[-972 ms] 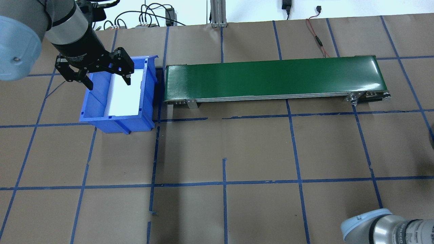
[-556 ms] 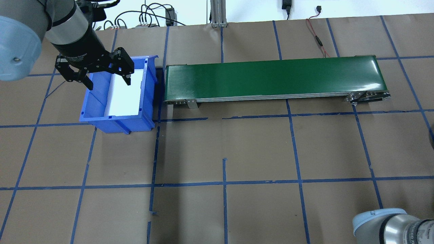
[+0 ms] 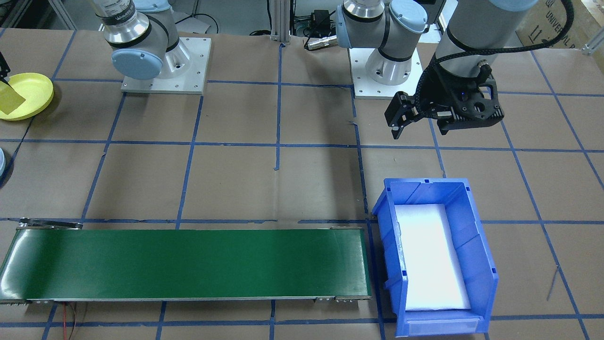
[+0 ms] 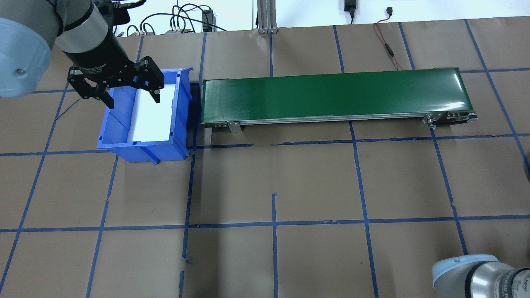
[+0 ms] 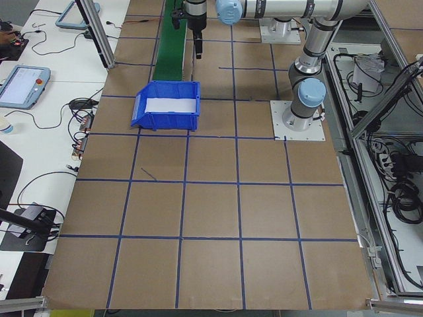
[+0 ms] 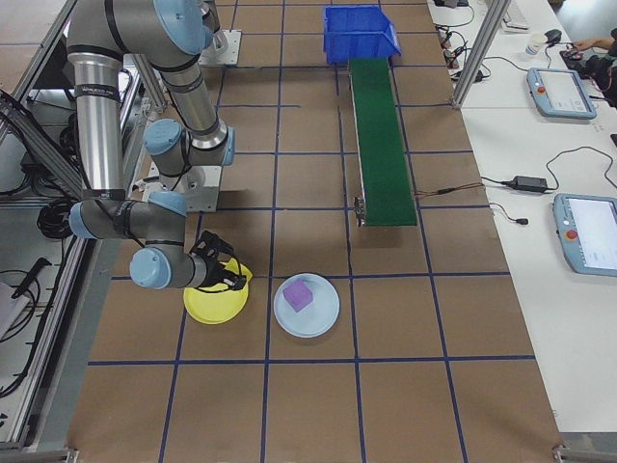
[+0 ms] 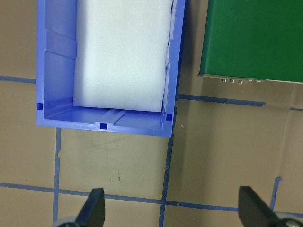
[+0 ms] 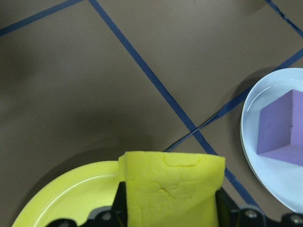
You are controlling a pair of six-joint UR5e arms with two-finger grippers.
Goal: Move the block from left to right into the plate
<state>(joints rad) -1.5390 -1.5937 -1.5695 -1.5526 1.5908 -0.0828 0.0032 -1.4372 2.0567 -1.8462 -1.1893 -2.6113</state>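
A yellow foam block (image 8: 170,182) is clamped between the fingers of my right gripper (image 8: 170,205), which is shut on it. It hangs over the edge of the yellow plate (image 8: 61,196). The front-facing view shows the same block (image 3: 10,101) tilted above the plate (image 3: 37,87) at the table's far end. From the right side, the right gripper (image 6: 224,275) sits low over the plate (image 6: 207,311). My left gripper (image 4: 133,102) stands open and empty above the blue bin (image 4: 140,145); its fingertips (image 7: 94,208) are spread wide.
A green conveyor belt (image 4: 331,93) runs from the bin toward the right side. A pale blue plate (image 6: 323,318) holding a purple block (image 6: 297,294) lies beside the yellow plate. The bin holds a white foam liner (image 3: 429,255).
The right arm's elbow has slid a little toward the right at the bottom of the overhead view. The left gripper has stayed open over the bin, almost still.
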